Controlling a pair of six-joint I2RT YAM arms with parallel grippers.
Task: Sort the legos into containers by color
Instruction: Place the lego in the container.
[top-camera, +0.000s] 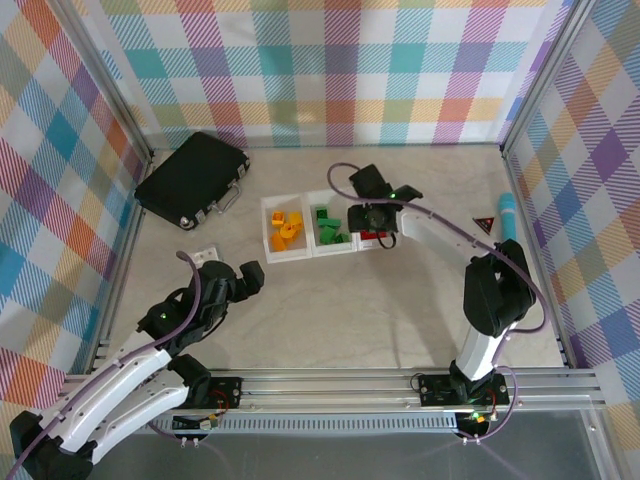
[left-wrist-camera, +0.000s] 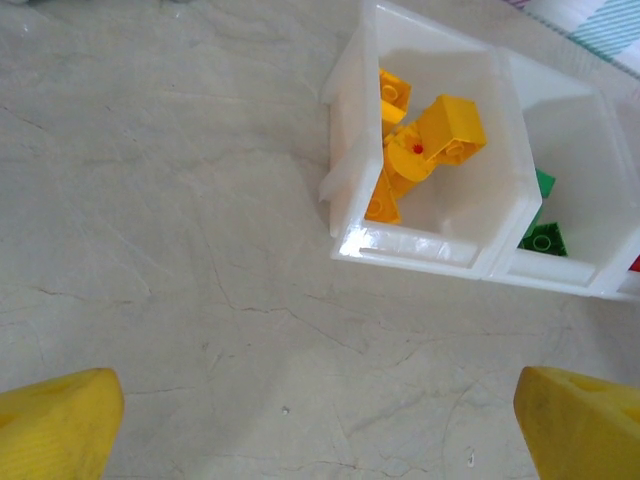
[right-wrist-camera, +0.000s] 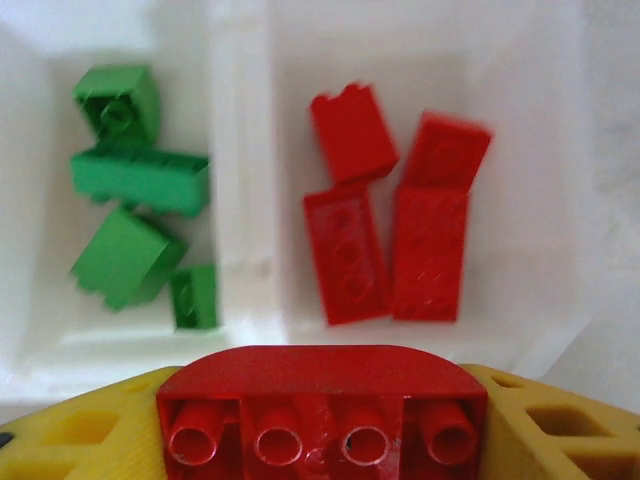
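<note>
Legos (top-camera: 288, 230) lie sorted in the containers (top-camera: 312, 252): left gripper (top-camera: 243, 278) gapes wide, near the yellow bin (left-wrist-camera: 400, 247); right gripper (right-wrist-camera: 320, 430) clamps a red arched brick (right-wrist-camera: 320, 390), long axis running jaw to jaw, poised over the red bin (right-wrist-camera: 525, 270).

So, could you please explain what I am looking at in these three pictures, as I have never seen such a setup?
A two-armed robot works at a table. One picture looks down from above; the other two come from cameras on the wrists. A white tray has three bins: yellow bricks, green bricks and red bricks. The right gripper is shut on a red brick by the red bin. The left gripper is open over bare table, holding nothing. A black case lies at the back left.
</note>
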